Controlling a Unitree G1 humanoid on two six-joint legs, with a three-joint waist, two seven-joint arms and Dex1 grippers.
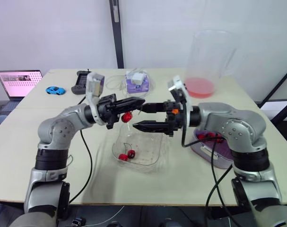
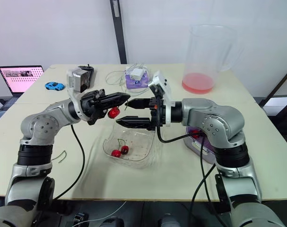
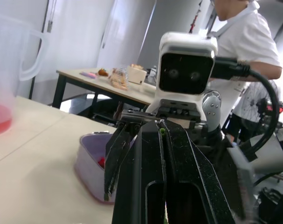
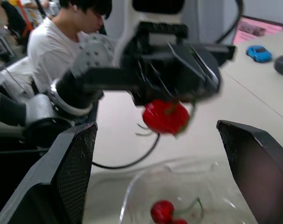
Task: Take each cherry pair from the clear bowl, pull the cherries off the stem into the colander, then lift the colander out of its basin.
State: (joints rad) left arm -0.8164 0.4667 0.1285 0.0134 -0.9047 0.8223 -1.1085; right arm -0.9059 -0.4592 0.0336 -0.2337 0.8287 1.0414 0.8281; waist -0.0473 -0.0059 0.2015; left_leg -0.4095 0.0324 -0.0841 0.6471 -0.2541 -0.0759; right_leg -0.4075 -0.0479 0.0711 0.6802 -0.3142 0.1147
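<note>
My left gripper is shut on a green stem, and a red cherry hangs from it above the clear bowl. My right gripper stands open just right of that cherry, one finger above and one below, not touching it. In the right wrist view the cherry hangs between and beyond my open fingers. Another cherry pair lies in the bowl. The purple basin with the colander stands to the right under my right forearm, with red cherries inside.
A tall clear pitcher with red liquid stands at the back right. A purple box with a white charger, a black controller, a blue toy car and a laptop sit along the back left. A person sits beyond the table.
</note>
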